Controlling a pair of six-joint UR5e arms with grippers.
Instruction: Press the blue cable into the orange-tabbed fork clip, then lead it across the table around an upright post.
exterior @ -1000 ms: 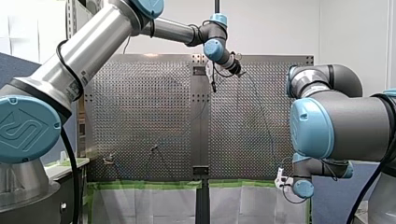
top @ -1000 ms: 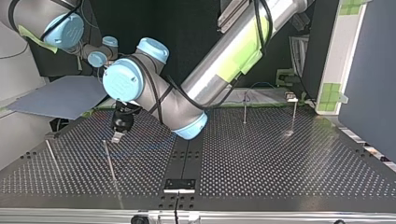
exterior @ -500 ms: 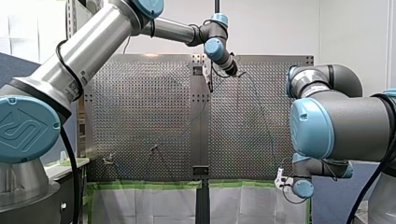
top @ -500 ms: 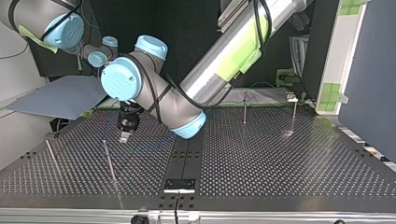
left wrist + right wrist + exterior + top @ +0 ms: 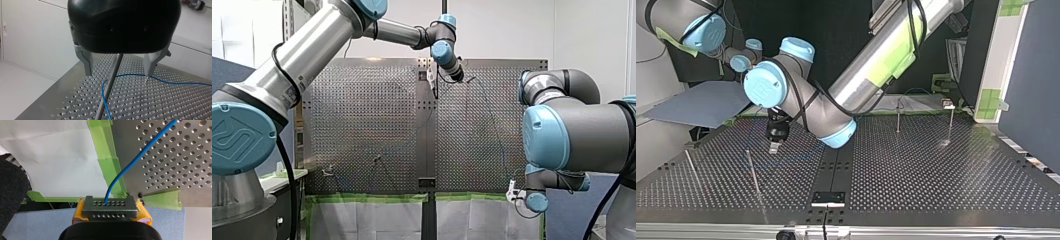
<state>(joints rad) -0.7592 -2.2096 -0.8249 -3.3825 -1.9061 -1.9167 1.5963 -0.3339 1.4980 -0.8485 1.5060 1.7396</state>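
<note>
The blue cable (image 5: 130, 74) is lying on the perforated table (image 5: 162, 105) just ahead of my left gripper (image 5: 118, 74), whose metal fingers (image 5: 87, 63) are hanging spread apart, grasping nothing. Seen from my left wrist, the cable is coming in from three o'clock of that gripper and passing just beside the tip of the finger on that side. It is then bending at the post (image 5: 110, 85) that is showing between the two fingers and running on towards six o'clock. I cannot tell on which side of the post it is passing. In the top view this gripper is hovering above the table, with the post near it at about seven o'clock. My right gripper (image 5: 109, 206) is sitting clenched on another stretch of the cable, its yellow pads (image 5: 79, 213) showing at both sides. From there the cable is heading out towards one o'clock, over the green tape (image 5: 105, 152) and onto the table.
</note>
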